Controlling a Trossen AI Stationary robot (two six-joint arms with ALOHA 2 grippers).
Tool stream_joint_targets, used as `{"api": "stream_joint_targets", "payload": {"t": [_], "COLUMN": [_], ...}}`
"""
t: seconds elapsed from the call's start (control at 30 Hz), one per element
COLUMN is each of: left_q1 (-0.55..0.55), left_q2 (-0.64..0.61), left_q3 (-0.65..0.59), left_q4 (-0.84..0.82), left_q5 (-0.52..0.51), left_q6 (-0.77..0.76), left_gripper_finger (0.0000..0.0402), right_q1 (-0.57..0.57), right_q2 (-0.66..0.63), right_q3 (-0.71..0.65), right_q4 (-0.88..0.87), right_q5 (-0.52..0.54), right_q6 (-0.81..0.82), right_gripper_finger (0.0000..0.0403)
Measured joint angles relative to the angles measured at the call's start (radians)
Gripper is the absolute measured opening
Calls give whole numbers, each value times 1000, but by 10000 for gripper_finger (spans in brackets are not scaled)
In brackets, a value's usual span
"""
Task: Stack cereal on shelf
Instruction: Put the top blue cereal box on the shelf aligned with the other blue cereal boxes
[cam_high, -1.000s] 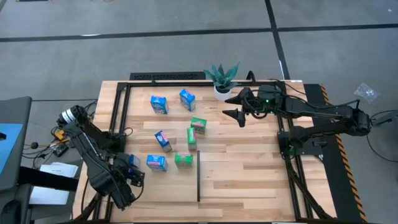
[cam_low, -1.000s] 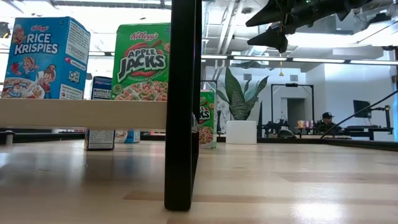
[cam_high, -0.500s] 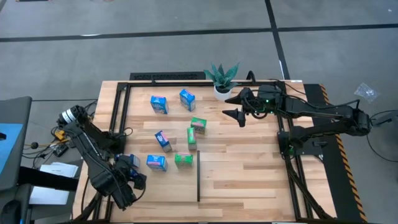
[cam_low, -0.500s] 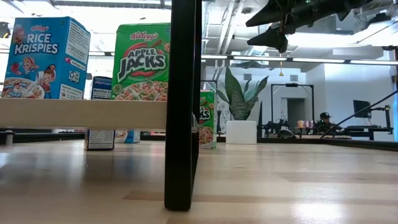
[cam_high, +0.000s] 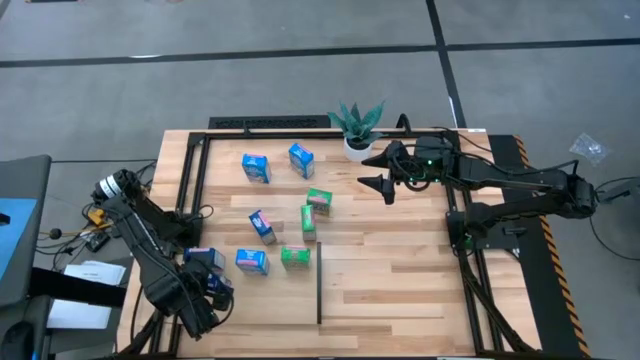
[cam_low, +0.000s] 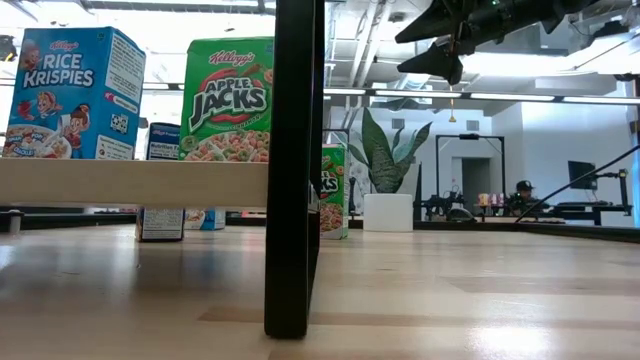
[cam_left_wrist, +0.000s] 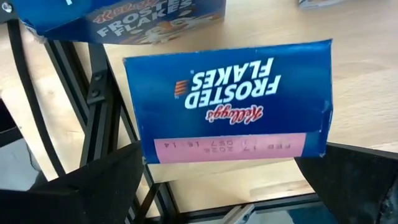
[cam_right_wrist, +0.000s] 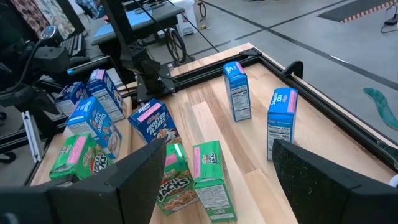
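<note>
Several small cereal boxes, blue and green, are scattered over the left half of the light-wood shelf surface (cam_high: 400, 270), among them blue ones (cam_high: 256, 167) (cam_high: 301, 159) and a green one (cam_high: 295, 257). By the left rail my left gripper (cam_high: 207, 283) points down, open. A blue Frosted Flakes box (cam_left_wrist: 227, 102) stands upright on the wood between its spread fingers, and I see no contact. My right gripper (cam_high: 372, 170) hangs open and raised at the far right, beside the plant, with nothing between its fingers.
A potted plant (cam_high: 357, 125) stands at the far edge. A thin black divider strip (cam_high: 319, 285) runs toward the near edge, and a black rail frame (cam_high: 195, 180) borders the wood. The right half of the surface holds no boxes. A person (cam_low: 520, 195) sits far back in the room.
The blue box at my left gripper now stands a little farther toward the table's left edge, and more of it shows in the high view. My left gripper has stayed over the same spot.
</note>
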Motion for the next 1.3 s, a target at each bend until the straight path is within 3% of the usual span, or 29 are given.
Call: {"api": "stream_joint_targets", "payload": {"t": [0.3,0.63,0.93,1.03,1.2,1.3], "left_q1": [-2,-3,-3,-2,14,32], "left_q2": [-30,-147,-229,-240,-232,-231], "left_q3": [0,0,1,1,1,1], "left_q4": [58,135,488,541,568,586], "left_q5": [52,62,36,-52,-331,-410], "left_q6": [13,54,94,98,158,239], "left_gripper_finger": [397,397,397,397,397,397], "right_q1": [1,2,16,16,16,15], "right_q2": [0,0,0,0,0,0], "right_q3": [0,0,0,0,0,0], "right_q4": [0,0,2,2,1,1], "right_q5": [-54,-59,-106,-106,-106,-120], "right_q6": [0,0,-12,-16,-19,-19], "right_gripper_finger": [317,317,317,317,317,317]}}
